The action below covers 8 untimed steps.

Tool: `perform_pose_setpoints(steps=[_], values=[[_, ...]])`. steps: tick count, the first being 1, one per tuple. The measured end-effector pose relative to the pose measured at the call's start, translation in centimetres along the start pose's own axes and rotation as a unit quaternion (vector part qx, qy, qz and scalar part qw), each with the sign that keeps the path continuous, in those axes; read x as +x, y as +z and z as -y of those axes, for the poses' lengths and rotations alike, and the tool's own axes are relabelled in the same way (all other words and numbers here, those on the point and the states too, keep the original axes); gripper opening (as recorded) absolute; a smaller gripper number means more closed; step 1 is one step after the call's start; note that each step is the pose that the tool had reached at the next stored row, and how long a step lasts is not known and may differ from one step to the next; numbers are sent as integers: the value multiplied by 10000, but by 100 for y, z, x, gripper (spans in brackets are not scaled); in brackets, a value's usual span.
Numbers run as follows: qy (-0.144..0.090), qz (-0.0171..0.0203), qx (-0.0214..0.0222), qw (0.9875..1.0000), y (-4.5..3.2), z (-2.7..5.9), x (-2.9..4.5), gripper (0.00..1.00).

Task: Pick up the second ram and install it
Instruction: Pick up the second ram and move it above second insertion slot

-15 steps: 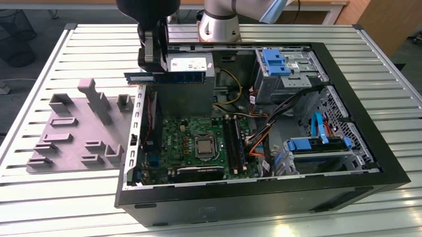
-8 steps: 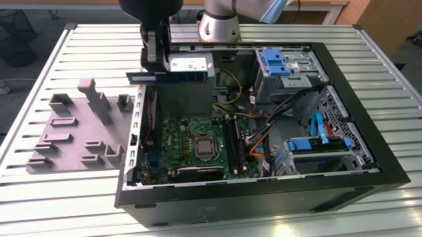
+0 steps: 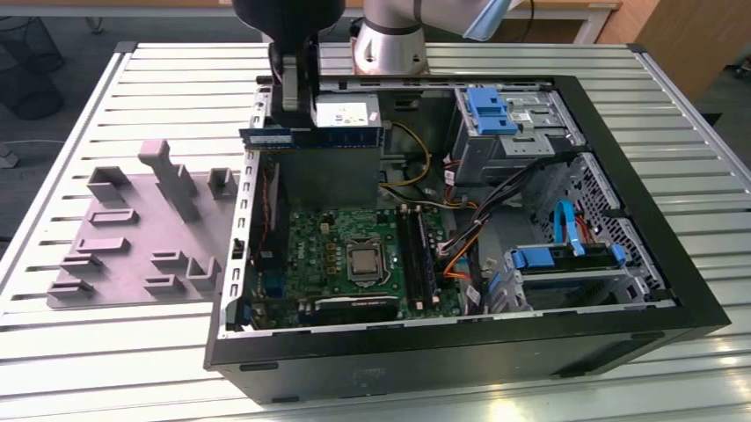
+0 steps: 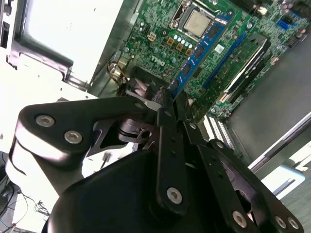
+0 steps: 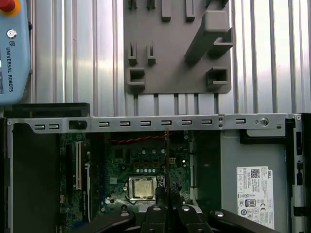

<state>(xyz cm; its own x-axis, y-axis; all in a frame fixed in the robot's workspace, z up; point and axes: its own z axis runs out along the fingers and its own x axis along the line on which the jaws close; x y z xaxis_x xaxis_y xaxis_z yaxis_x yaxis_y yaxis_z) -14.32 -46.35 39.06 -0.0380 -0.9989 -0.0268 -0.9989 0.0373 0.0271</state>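
Observation:
The second ram (image 3: 315,137), a long blue stick with dark chips, hangs level above the open computer case (image 3: 657,290), over the far-left corner in the exterior view. My gripper (image 3: 290,121) is shut on its upper edge near the middle. In the second wrist view the ram (image 4: 197,56) runs out from between the black fingers (image 4: 163,104) over the green motherboard (image 4: 155,34). The first wrist view has the stick edge-on as a thin line (image 5: 166,160) above the processor socket (image 5: 141,188). The black memory slots (image 3: 417,255) lie beside the socket (image 3: 365,261).
A grey holder plate (image 3: 141,237) with upright blocks lies on the slatted table at the exterior view's left. Inside the case are the power supply (image 3: 347,114), blue drive cages (image 3: 487,110) and cable bundles (image 3: 470,237). A teach pendant (image 5: 12,48) lies on the table.

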Motion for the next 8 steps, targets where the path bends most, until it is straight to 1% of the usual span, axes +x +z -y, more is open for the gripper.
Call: perform_pose_setpoints(steps=[8], values=[[0,0,0,10000,-2,137,-5,14]])
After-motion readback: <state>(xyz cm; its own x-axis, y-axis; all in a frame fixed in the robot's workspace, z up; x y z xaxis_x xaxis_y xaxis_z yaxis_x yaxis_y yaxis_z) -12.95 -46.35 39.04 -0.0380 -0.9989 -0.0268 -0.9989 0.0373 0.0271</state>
